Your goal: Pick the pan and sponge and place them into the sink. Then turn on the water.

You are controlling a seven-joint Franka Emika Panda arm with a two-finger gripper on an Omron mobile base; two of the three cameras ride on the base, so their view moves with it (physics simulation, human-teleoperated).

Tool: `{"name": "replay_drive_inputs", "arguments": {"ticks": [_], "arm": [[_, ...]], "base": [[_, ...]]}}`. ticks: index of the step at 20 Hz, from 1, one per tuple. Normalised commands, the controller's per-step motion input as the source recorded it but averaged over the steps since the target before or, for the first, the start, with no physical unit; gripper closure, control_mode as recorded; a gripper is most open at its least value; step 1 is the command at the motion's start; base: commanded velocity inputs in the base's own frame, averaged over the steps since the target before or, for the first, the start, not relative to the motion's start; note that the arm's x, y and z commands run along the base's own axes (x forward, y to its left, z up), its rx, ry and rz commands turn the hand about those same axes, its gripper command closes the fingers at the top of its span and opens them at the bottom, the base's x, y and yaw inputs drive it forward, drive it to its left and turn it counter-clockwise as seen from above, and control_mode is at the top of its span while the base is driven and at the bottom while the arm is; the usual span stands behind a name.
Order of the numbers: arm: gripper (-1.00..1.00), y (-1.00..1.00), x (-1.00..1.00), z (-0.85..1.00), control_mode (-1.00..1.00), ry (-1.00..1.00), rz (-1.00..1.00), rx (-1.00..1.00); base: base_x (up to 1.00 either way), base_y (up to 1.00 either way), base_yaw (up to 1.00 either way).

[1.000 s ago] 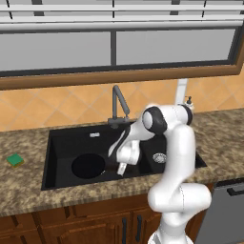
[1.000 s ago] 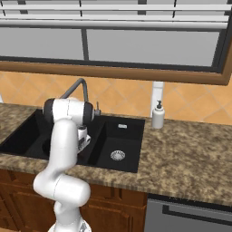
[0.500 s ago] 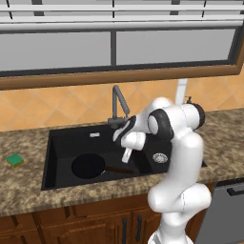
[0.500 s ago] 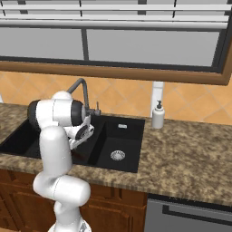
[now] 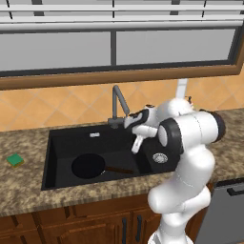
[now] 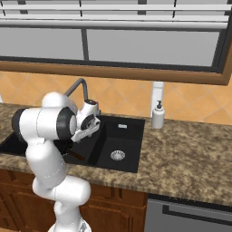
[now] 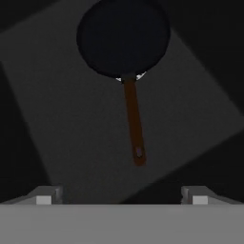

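The black pan lies flat in the wide basin of the black sink, its brown handle pointing right. My gripper hangs open above the handle's end, holding nothing and touching nothing. The hand view looks down on the pan and its handle, with the gripper spread wide below them. The green and yellow sponge sits on the counter left of the sink. Behind the basin stands the dark tap, with no stream of water. From the right, the gripper sits over the sink.
A white soap bottle stands on the granite counter to the right of the narrow basin, whose silver drain shows. A dishwasher front sits under the counter at the right. A tiled wall and a window rise behind the tap.
The hand has lifted up out of the basin, away from the pan's handle, and the jaws have spread a little wider. The pan stays where it lay.
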Motion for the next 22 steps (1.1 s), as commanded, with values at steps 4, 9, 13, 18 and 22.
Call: {"name": "replay_drive_inputs", "arguments": {"ticks": [4,9,13,18,22], "arm": [[-1.0,-0.37,-0.45,0.74,-1.0,0.02,-0.14,0.0],[-1.0,-0.07,-0.52,0.85,-1.0,0.0,-0.1,0.0],[-1.0,0.0,-0.69,0.73,-1.0,0.0,-0.05,0.0],[-1.0,0.09,-0.88,0.72,-1.0,-0.07,-0.02,0.0],[-1.0,0.47,-0.81,0.55,-1.0,-0.04,0.0,-0.02]], "base": [[0.0,0.0,0.0],[0.0,0.0,0.0],[0.0,0.0,0.0],[0.0,0.0,0.0],[0.0,0.0,0.0]]}}
